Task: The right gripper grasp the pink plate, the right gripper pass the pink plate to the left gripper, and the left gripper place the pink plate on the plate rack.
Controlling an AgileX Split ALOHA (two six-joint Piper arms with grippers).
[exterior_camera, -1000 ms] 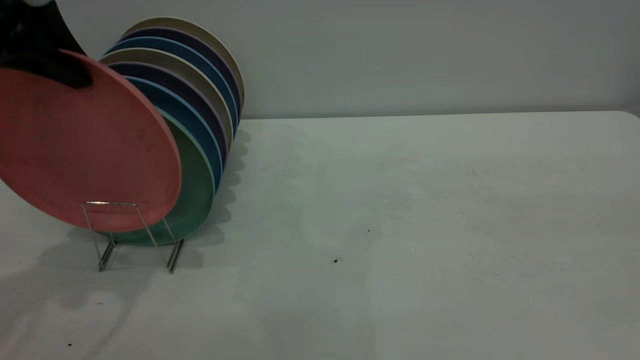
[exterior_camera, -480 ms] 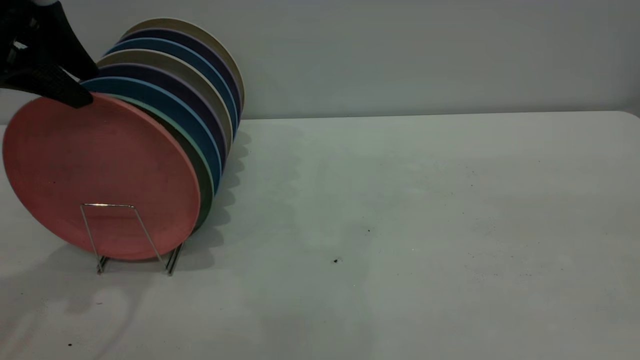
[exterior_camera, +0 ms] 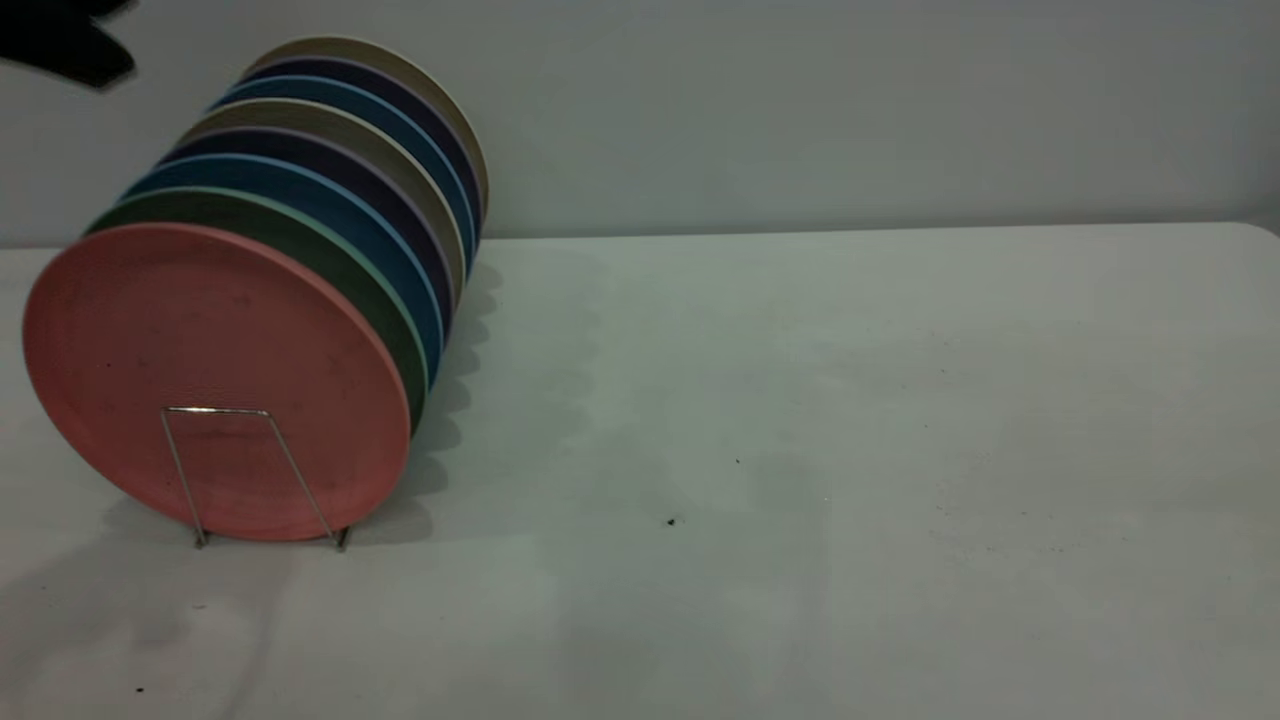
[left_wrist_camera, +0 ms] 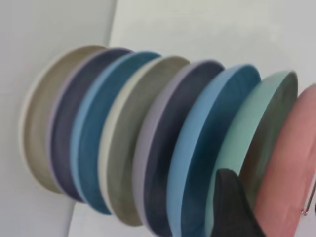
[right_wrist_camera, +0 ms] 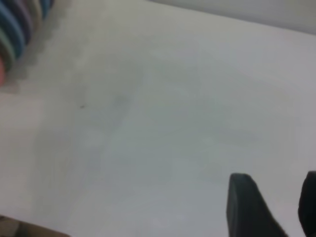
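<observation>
My pink plate (exterior_camera: 215, 385) stands on edge in the plate rack (exterior_camera: 255, 470) at the left of the table (exterior_camera: 850, 450), as the nearest of the row, leaning back against the green plate (exterior_camera: 300, 235) just behind it, with the blue, purple and beige ones farther back. The rack's front wire loop crosses its lower face. Nothing of mine touches it, so I judge the grasp, the hand-over and the placing all done.

My left gripper (exterior_camera: 65, 45) hangs at the far left, above the row and clear of it. In my left wrist view only one dark fingertip (left_wrist_camera: 232, 207) shows over the plates' rims, so I cannot tell how wide that jaw stands; it holds no plate. My right gripper (right_wrist_camera: 274, 207) hovers over bare table well to the right of the rack, its two fingers apart and empty.

What is left, as I judge it, is only to draw both arms away and park.
</observation>
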